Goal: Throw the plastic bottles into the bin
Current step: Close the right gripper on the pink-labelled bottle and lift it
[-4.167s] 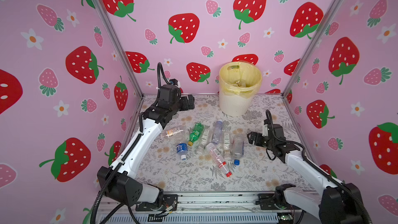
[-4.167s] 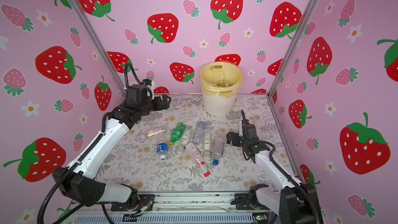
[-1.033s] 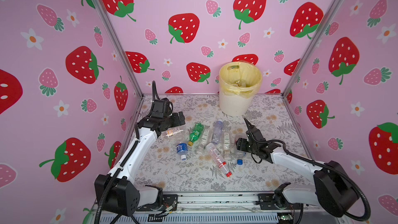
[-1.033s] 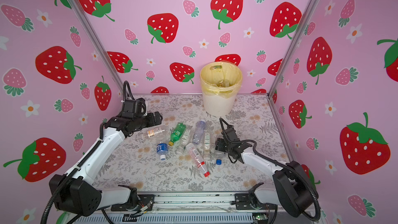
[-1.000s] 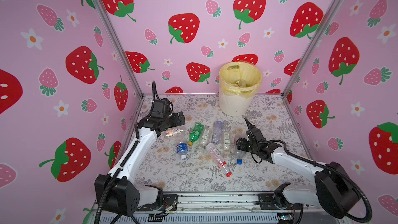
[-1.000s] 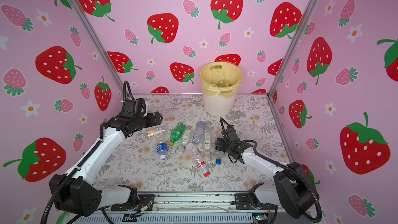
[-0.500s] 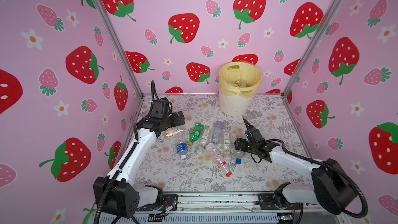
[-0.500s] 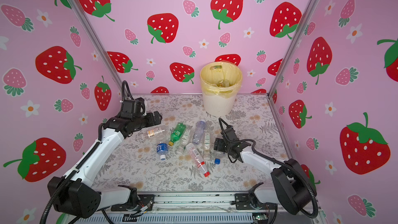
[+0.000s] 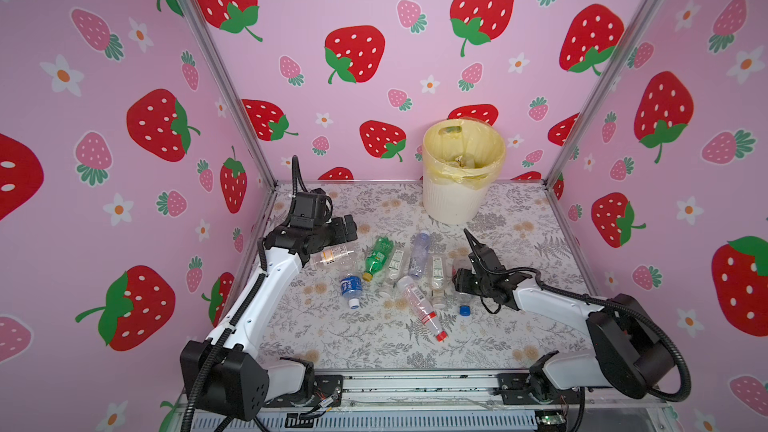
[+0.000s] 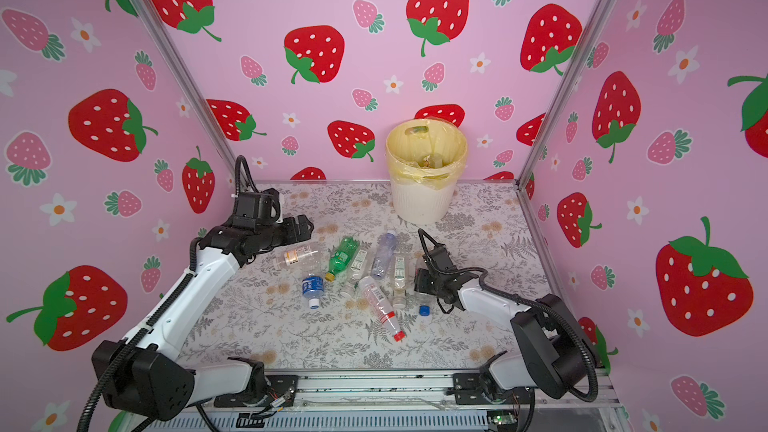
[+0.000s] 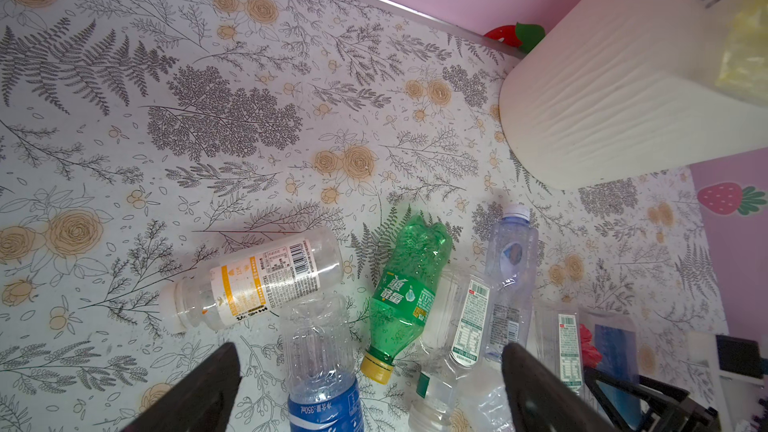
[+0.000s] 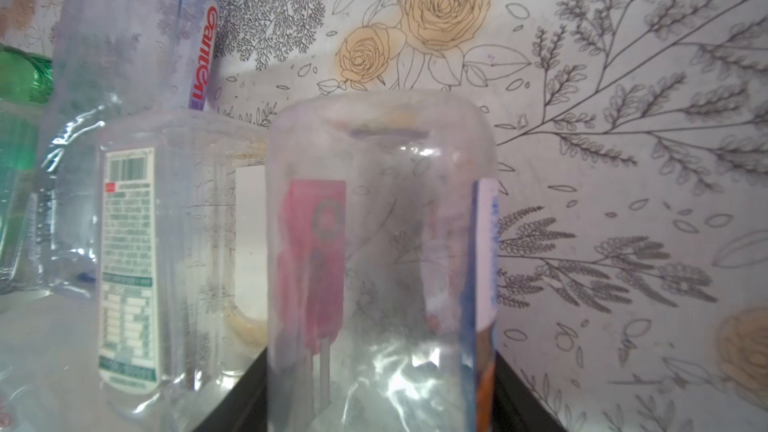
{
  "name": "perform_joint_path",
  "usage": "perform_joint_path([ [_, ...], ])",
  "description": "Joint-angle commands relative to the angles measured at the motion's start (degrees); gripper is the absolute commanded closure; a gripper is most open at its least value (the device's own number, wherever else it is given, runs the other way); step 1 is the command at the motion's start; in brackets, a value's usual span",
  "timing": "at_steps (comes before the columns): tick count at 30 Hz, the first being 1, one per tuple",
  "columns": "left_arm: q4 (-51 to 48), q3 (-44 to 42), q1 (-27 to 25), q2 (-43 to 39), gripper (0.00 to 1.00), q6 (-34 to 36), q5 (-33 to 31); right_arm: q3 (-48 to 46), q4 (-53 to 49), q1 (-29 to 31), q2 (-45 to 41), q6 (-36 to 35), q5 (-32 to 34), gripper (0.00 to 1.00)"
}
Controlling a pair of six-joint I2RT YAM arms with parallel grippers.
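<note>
Pink walls (image 9: 291, 14) carry red and pink strawberries and white flowers. The counter (image 9: 353, 338) is pale, printed with grey ferns and tan roses. The bin (image 9: 451, 201) is ribbed cream-white, its liner (image 9: 496, 151) translucent yellow. Before the bin lie a green bottle (image 9: 378, 253), yellow-capped, and a clear bottle (image 12: 374, 243) labelled pink and blue.

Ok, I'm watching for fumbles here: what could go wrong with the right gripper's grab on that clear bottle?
The clear bottle between the jaws of the right gripper lies beside a neighbouring bottle, which may get dragged along. The thin wall could also buckle and slip before reaching the tall bin.
</note>
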Motion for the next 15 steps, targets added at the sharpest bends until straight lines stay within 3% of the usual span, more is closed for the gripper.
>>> perform_joint_path([
  [1,-0.3,0.8,0.3,-0.4,0.0,-0.1,0.0,0.4,-1.9,0.4,-2.9,0.2,2.4,0.41],
  [15,-0.5,0.9,0.3,-0.7,0.0,0.0,-0.2,3.1,-2.5,0.4,-18.5,-5.9,11.2,0.41],
])
